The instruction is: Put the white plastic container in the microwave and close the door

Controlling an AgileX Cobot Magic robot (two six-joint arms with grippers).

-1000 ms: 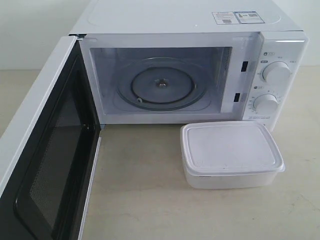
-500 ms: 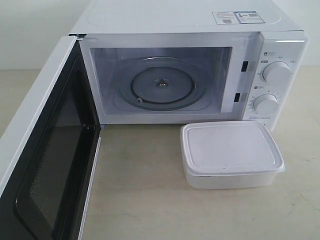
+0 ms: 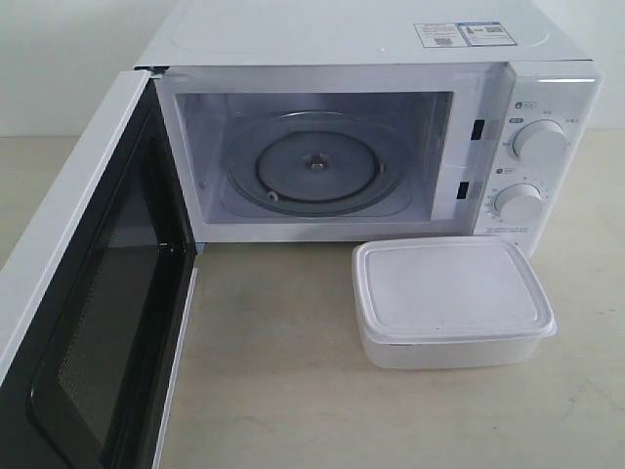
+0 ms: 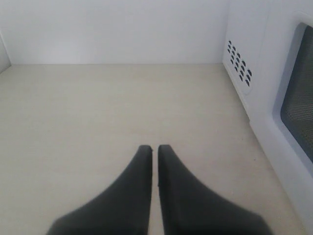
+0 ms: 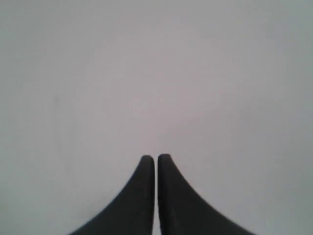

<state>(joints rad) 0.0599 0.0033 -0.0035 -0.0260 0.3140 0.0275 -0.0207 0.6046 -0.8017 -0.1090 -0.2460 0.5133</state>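
Note:
The white plastic container (image 3: 449, 301), lid on, rests on the tabletop in front of the microwave's (image 3: 361, 39) knob panel. The door (image 3: 93, 293) is swung wide open to the left, showing its dark window and black inner frame. Inside the cavity lies the glass turntable (image 3: 314, 164), with nothing on it. Neither gripper shows in the exterior view. My left gripper (image 4: 154, 148) is shut with nothing held, above the beige table beside the microwave's vented side (image 4: 238, 61). My right gripper (image 5: 156, 157) is shut and empty, facing a plain pale surface.
Two round knobs (image 3: 540, 142) sit on the microwave's right panel, just behind the container. The open door takes up the left of the beige tabletop (image 3: 283, 371). A white wall (image 4: 112, 29) stands behind the table.

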